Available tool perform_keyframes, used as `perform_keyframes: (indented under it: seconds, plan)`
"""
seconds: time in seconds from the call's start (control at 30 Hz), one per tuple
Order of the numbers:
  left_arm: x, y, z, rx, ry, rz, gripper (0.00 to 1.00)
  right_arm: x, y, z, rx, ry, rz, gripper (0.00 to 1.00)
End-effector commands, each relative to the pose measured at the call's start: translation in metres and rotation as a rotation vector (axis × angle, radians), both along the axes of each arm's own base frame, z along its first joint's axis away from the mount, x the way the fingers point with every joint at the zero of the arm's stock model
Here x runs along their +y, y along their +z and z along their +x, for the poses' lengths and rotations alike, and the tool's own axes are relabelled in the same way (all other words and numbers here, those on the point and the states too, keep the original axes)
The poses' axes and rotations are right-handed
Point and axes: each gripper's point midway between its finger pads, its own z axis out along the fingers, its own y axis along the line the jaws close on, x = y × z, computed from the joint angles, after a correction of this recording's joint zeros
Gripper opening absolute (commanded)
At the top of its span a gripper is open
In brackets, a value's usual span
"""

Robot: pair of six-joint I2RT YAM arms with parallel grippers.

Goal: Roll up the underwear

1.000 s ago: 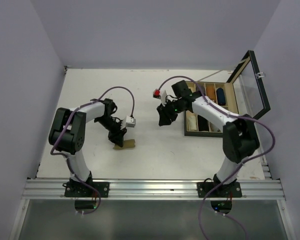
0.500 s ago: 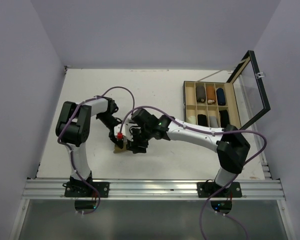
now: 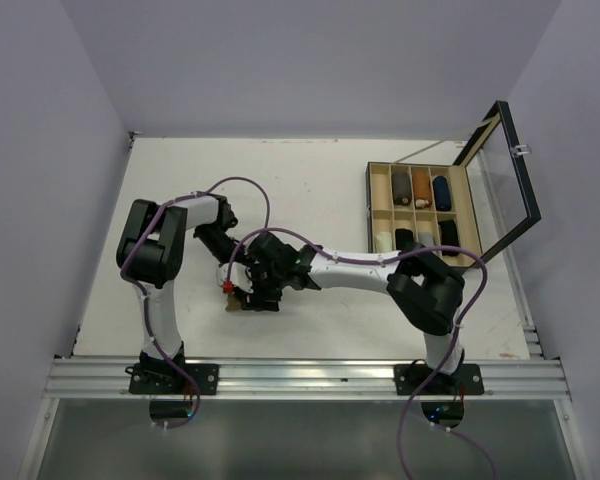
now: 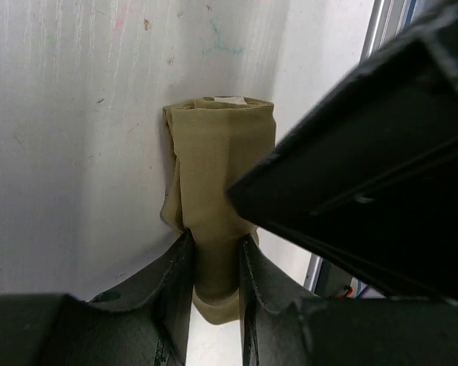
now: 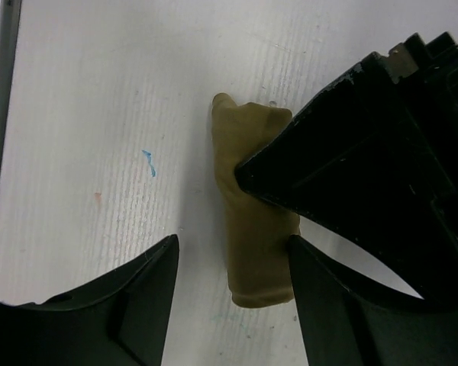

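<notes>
Two grippers crowd one olive-tan rolled cloth underwear [image 4: 217, 175] on the white desk [image 3: 330, 180], front left. The left gripper [image 4: 214, 248] has its jaws pinching the roll's end. The right gripper [image 5: 233, 248] has its jaws spread wide above the roll, partly blocked by the left's black body. A compartmented wooden box [image 3: 371, 205] stands well apart, glass lid [image 3: 505, 170] raised.

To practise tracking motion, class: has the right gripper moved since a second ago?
Yes. The right gripper swung left, away from the compartment box, to above the olive-tan underwear.
</notes>
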Motion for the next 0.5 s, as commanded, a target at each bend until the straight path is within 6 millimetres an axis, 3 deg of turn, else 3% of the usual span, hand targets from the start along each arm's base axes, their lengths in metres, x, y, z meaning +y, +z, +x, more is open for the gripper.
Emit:
perform_keyframes:
  seconds: [0.0,0.3,0.47]
  plan:
    - [0.032,-0.051,0.018,-0.131,-0.125,0.161,0.06,0.023,0.013,0.013,-0.061,0.02,0.08,0.63]
    - [0.032,-0.052,0.019,-0.126,-0.125,0.164,0.07,0.026,-0.024,0.007,-0.025,0.056,0.064,0.6]
    - [0.032,-0.052,0.019,-0.116,-0.127,0.164,0.09,0.016,-0.049,0.002,-0.007,0.076,0.018,0.56]
